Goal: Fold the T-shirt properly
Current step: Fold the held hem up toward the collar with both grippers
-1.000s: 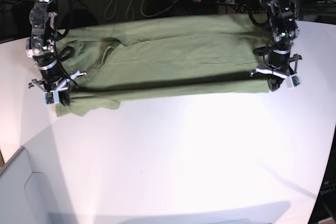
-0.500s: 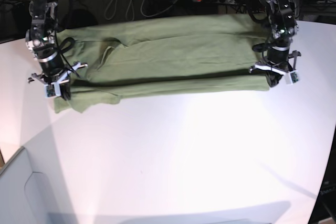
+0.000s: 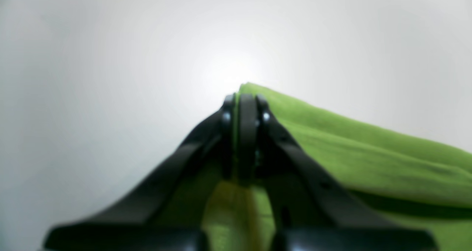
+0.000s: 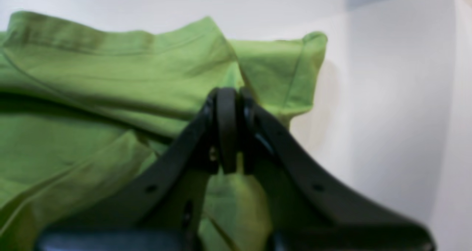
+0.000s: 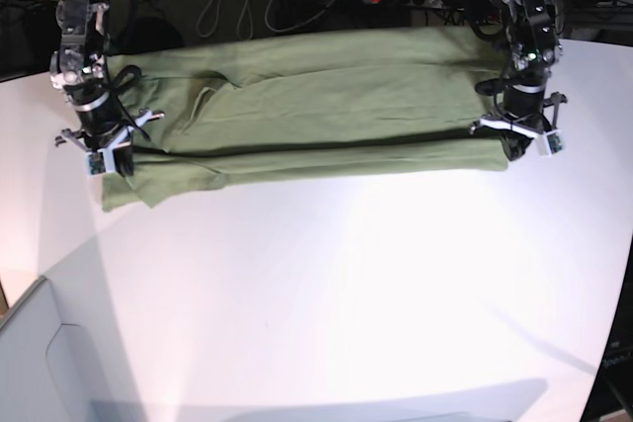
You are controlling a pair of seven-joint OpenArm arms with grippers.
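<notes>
Blur softened both wrist views, and each gripper's dark fingers hid the cloth directly beneath them. The left gripper (image 3: 243,107) had its jaws pressed together on a green edge of the T-shirt (image 5: 326,96); the right gripper (image 4: 226,103) likewise pinched a fold near a sleeve. In the base view the grippers' tips were small but could be made out. The neckline tag could not be seen. The shirt lay across the far part of the white table (image 5: 346,294), spread wide between the two arms, olive green, plain and lightly wrinkled. Its near long edge was folded over, with a dark crease running lengthwise, and a sleeve poked out at the right gripper's end.
</notes>
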